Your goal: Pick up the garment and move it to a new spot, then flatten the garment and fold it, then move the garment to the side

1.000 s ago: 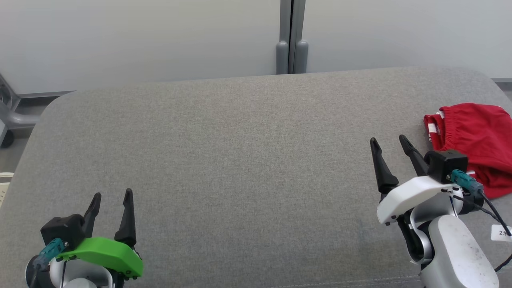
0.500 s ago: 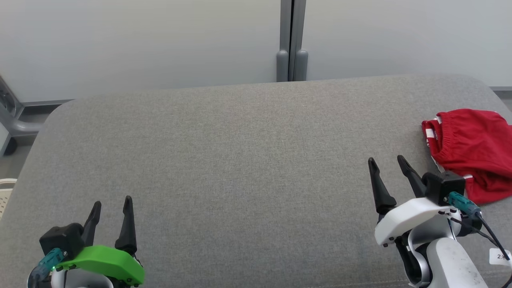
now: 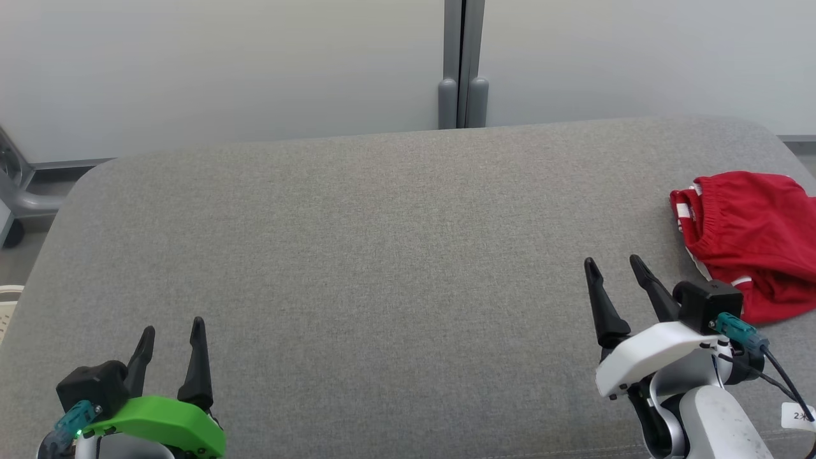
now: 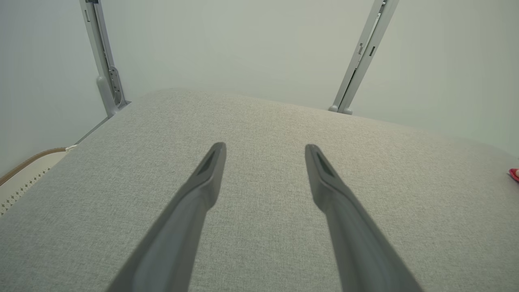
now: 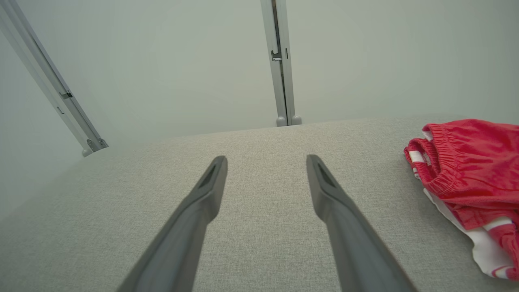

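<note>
Plainly, the red garment (image 3: 752, 236) is found bunched at the far right edge of the grey padded bench (image 3: 382, 255), its gathered waistband turned toward the middle and white stripes shown at the near hem. It is touched by nothing. The right claw (image 3: 612, 261) is held just beside it, on its inner side, with both fingers spread wide and nothing between them. This placing is judged to suit a short sideways reach to the waistband. The left claw (image 3: 173, 326) is likewise spread and empty, held low at the near left, well apart from the cloth, presumably so that the broad middle of the bench can be used for laying out and folding. What may be a pale perforated basket (image 3: 7, 296) is glimpsed off the bench's left end; what is in it cannot be told.
</note>
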Tool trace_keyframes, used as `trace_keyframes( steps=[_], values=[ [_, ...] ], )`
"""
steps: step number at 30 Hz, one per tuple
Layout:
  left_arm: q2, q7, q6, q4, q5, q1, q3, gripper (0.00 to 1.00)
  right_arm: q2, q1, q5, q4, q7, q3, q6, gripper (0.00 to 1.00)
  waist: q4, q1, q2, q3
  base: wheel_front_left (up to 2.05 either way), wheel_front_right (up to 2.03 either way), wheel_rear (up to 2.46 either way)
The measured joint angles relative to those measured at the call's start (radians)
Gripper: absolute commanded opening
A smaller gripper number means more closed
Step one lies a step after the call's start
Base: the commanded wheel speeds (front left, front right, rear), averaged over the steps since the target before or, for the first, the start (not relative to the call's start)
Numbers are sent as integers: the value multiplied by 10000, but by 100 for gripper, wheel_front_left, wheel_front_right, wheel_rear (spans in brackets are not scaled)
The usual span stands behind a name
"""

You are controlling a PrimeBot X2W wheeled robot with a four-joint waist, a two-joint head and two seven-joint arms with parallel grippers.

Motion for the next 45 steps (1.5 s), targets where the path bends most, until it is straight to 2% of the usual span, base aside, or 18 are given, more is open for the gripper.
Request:
trace_keyframes(
  steps=[11,12,19,45],
  values=[
    [67,19,290,-100,211,14,-4,100,0,20,0,-23,4,-46,0,100,32,0,0,37,0,0,0],
    [79,17,322,-109,265,13,-2,0,0,21,2,-27,2,-56,0,0,37,0,0,41,0,0,0],
    [-462,71,320,330,155,354,-263,0,69,501,73,564,69,-63,0,0,40,0,0,51,0,0,0],
    [-1755,871,-1175,872,-2280,128,1381,0,65,374,4328,813,840,-957,0,0,15,0,0,173,0,0,0]
  ],
)
